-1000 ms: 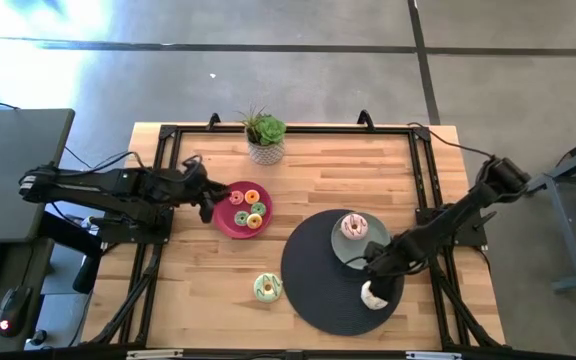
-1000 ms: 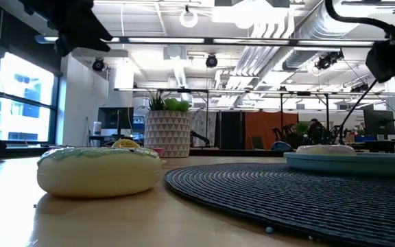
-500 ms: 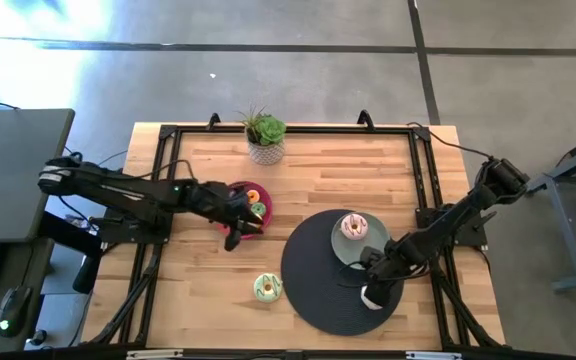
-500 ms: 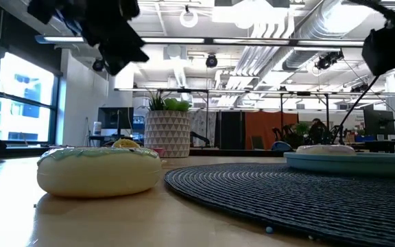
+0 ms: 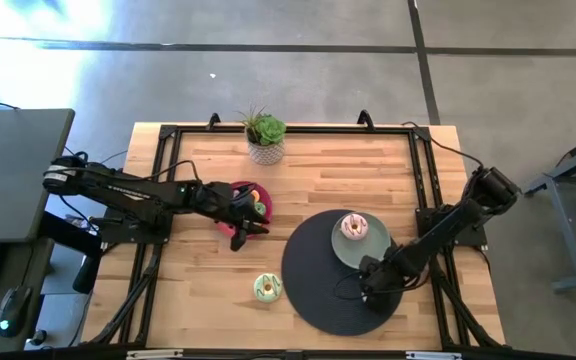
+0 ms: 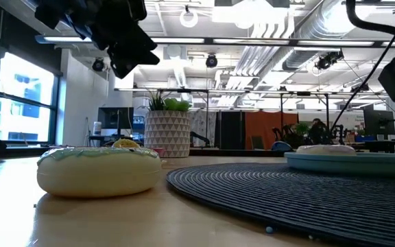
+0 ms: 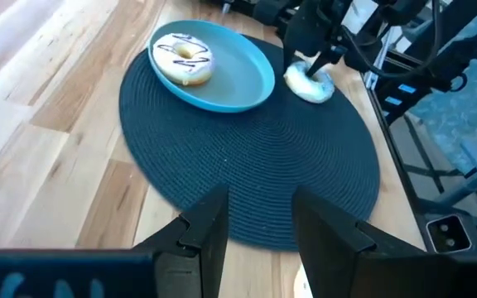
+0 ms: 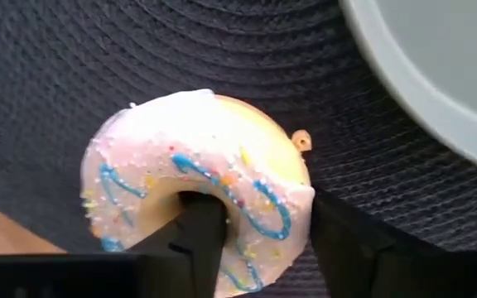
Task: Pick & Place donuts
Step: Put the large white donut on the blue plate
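The pink-frosted donut (image 8: 197, 186) lies flat on the dark woven mat (image 5: 318, 285), with my right gripper (image 5: 372, 291) directly over it and open. One of its fingers stands in the donut's hole and the other outside the ring. The white donut (image 5: 353, 227) sits on the grey-green plate (image 5: 366, 250). The pale green donut (image 5: 267, 288) rests on the bare wood left of the mat. My left gripper (image 5: 240, 226) hovers open over the near rim of the magenta plate (image 5: 238, 190), hiding most of the tiny donuts (image 5: 259, 208). My right gripper comes at the pink donut from almost straight above. One finger (image 8: 201, 236) is in the hole and the other (image 8: 346, 244) is outside the ring (image 8: 263, 207). I cannot tell whether the pads touch it. The donut lies flat on the mat.
A potted plant (image 5: 265, 138) stands at the far edge. A black frame rail (image 5: 163, 170) runs around the tabletop. Bare wood lies near the pale green donut and between the two plates.
My left gripper has swung from the magenta plate's left side across to its near rim, toward the table's right. My right gripper has moved toward the near edge and down onto the pink donut, which it now covers in the high view.
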You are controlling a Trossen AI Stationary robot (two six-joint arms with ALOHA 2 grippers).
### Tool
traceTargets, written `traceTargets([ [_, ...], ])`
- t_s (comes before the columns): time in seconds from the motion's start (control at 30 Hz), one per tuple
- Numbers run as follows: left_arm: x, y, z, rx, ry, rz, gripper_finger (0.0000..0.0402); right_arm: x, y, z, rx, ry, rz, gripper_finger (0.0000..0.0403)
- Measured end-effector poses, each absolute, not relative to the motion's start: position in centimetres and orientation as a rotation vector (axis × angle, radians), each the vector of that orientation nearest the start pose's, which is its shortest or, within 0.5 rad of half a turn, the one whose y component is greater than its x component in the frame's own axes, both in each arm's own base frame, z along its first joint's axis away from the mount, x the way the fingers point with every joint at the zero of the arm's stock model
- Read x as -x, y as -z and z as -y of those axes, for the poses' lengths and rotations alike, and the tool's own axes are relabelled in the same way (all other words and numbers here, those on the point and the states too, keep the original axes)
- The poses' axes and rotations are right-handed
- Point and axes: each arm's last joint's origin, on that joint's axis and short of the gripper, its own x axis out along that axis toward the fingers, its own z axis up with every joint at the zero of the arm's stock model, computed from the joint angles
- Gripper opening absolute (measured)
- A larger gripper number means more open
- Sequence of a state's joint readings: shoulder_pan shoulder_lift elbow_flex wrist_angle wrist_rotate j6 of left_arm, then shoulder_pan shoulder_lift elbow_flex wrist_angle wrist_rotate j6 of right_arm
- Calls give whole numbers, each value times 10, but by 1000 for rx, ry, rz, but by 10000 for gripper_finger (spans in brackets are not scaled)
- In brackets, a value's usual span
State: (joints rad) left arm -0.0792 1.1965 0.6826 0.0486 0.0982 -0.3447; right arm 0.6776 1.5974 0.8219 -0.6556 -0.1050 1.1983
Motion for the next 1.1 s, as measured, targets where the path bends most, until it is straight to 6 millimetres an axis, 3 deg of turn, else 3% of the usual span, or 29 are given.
traceTargets([
  [0.33,-252,-239,23,345,90,-478,129,-198,-166,-159,-645,172,-1500,13],
  [0.47,-252,-239,23,346,90,-477,129,-199,-184,-144,-637,231,-1351,27],
  [0.6,-253,-241,23,349,94,-454,129,-197,-197,-116,-525,402,-1202,32],
  [0.8,-253,-241,23,372,89,-454,129,-191,-199,-72,-404,669,-1254,10],
  [0.93,-253,-241,23,372,88,-454,129,-198,-191,-62,-359,584,-1322,20],
  [1.1,-253,-241,23,372,88,-454,129,-193,-164,-58,-430,477,-1466,22],
])
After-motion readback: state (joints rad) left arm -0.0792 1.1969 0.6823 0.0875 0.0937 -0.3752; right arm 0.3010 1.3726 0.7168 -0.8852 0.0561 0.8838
